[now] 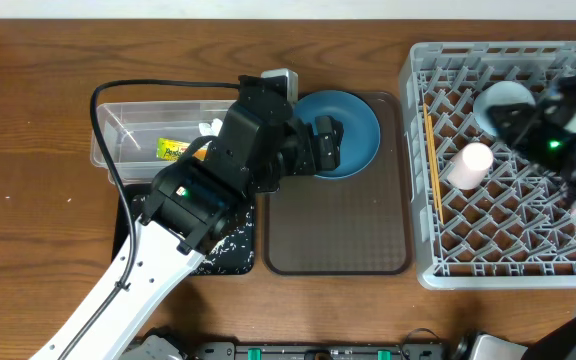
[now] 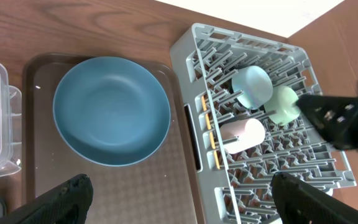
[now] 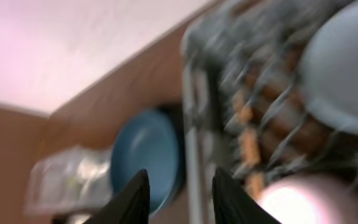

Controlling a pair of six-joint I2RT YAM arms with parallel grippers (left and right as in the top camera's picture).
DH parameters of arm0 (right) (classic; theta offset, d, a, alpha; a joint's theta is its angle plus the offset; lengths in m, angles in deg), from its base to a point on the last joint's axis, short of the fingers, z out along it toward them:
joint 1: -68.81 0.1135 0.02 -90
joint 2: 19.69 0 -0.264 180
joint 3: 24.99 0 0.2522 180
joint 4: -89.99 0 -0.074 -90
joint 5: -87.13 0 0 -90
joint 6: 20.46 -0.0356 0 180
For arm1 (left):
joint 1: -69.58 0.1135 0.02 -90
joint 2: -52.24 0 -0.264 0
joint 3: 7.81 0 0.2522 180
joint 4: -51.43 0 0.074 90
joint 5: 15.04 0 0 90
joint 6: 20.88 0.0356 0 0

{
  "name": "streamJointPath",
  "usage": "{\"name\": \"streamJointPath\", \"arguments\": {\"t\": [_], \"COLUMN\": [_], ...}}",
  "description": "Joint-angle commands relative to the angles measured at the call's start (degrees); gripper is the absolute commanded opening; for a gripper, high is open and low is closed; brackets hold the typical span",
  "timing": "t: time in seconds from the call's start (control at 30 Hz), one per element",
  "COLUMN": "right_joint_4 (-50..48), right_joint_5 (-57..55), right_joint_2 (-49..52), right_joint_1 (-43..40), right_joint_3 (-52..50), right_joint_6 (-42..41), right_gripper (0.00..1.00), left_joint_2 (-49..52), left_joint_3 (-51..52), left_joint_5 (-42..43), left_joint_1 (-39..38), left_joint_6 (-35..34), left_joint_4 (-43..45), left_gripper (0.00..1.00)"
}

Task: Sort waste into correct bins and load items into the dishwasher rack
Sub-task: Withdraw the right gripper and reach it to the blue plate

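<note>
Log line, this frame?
left gripper open over dark blue bowl | right gripper open over rack | racked: light blue bowl, mint bowl, pink cup

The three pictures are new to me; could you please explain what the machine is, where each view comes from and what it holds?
It is a robot with two arms at a table. One camera looks down from overhead; one sits on each wrist, so the dark prongs at the bottom there are that arm's own fingers. The left gripper hovers wide open over a dark blue bowl on a brown tray. The right gripper is above the grey dishwasher rack, slightly open and empty. The rack holds a light blue bowl, a mint green bowl, a pink cup and chopsticks.
</note>
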State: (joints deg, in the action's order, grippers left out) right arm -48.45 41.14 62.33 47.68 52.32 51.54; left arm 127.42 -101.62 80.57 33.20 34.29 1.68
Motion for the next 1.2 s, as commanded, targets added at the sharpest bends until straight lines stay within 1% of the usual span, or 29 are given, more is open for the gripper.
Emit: {"name": "streamJointPath", "arguments": {"t": [0.0,0.1,0.17,0.2,0.3,0.43,0.47,0.63,0.73,0.83,1.03,1.17], "right_joint_4": [2.7,4.2,5.6,6.6,9.1,9.2,9.0,6.5,4.4,2.7,0.8,-1.1], "right_joint_5": [4.0,3.8,1.6,-0.7,-9.0,-16.8,-18.2,-25.1,-29.1,-34.0,-46.0,-52.2], "right_joint_2": [-0.3,0.0,0.0,0.0,0.1,0.4,0.4,0.7,1.2,1.9,5.5,10.1], "right_joint_1": [5.7,11.3,14.9,16.8,22.4,29.6,31.2,37.9,41.5,44.2,47.3,47.9], "right_joint_3": [-0.1,-0.1,-0.1,-0.1,-0.1,-0.1,-0.1,-0.1,-0.1,-0.1,-0.1,-0.1], "right_joint_6": [2.8,7.3,9.1,9.3,9.3,9.3,9.1,6.5,4.6,3.1,-4.1,-6.3], "right_gripper": [0.36,0.5,0.64,0.68,0.73,0.75,0.75,0.75,0.75,0.75,0.73,0.72], "left_joint_2": [-0.2,-0.2,-0.2,-0.2,-0.2,-0.2,-0.2,-0.4,-0.4,-0.4,-0.3,-0.3], "left_joint_3": [-0.1,-0.1,-0.1,-0.1,-0.1,-0.1,-0.1,-0.1,-0.1,-0.1,-0.1,-0.1], "left_joint_5": [-0.7,-0.7,-0.7,-0.7,-0.7,-0.9,-2.3,-15.0,-19.5,-21.1,-21.8,-21.8], "left_joint_1": [0.2,0.2,0.2,0.2,0.2,0.2,0.2,3.1,6.4,10.3,18.6,21.3], "left_joint_6": [0.5,0.1,0.1,0.1,0.1,0.1,0.4,1.8,1.8,1.8,1.8,1.8], "left_joint_4": [0.0,1.0,1.8,1.5,1.5,1.8,2.2,0.2,-2.1,-4.7,-11.6,-15.8], "left_gripper": [0.95,0.95,0.95,0.95,0.95,0.95,0.95,0.95,0.95,0.95,0.95,0.95]}}
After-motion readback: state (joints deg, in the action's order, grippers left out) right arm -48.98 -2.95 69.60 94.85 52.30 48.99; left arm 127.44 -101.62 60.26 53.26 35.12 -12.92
